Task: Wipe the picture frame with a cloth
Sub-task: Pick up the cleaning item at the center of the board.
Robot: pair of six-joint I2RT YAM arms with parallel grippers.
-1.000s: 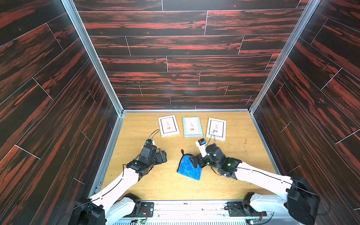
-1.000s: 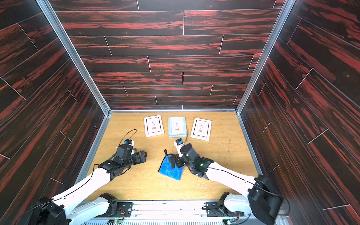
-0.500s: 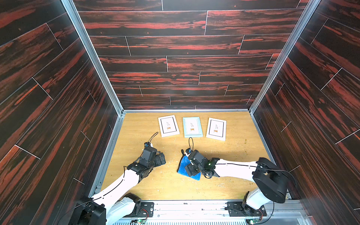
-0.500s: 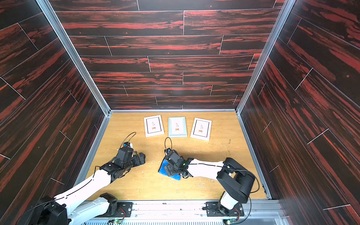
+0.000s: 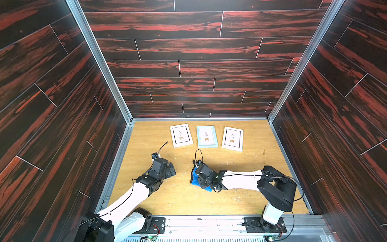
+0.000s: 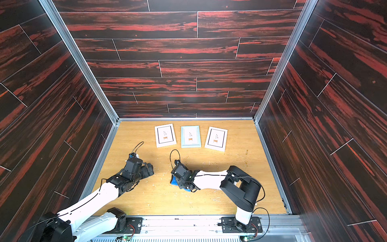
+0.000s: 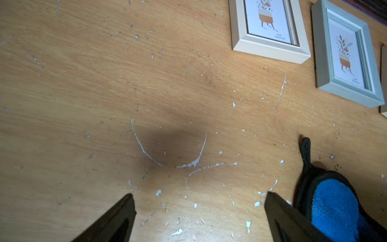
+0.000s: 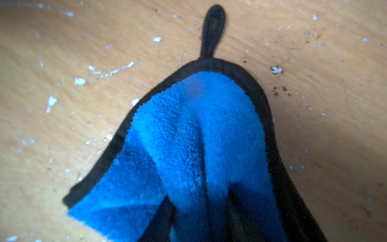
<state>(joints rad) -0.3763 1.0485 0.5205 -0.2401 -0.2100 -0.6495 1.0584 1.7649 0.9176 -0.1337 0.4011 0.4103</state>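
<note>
Since one second ago the right arm has folded at its elbow, and the right claw has come down onto the cloth. The left arm has shifted only slightly.

Cloth: bright blue with black trim. It lies on the bench near the middle, well apart from the frames. Most of it is hidden under the right wrist in both top views.

Right wrist view: the claw is clamped on a raised fold of blue pile. The trimmed corner and its loop lie flat on the wood beyond.

Left claw: fingers stand wide apart over scratched bare wood and hold nothing. It is near the cloth but not touching it.

Far side of the bench, in both top views: white frame, pale blue frame and second white frame. They lie flat and face up in a row, none touching another.
</note>
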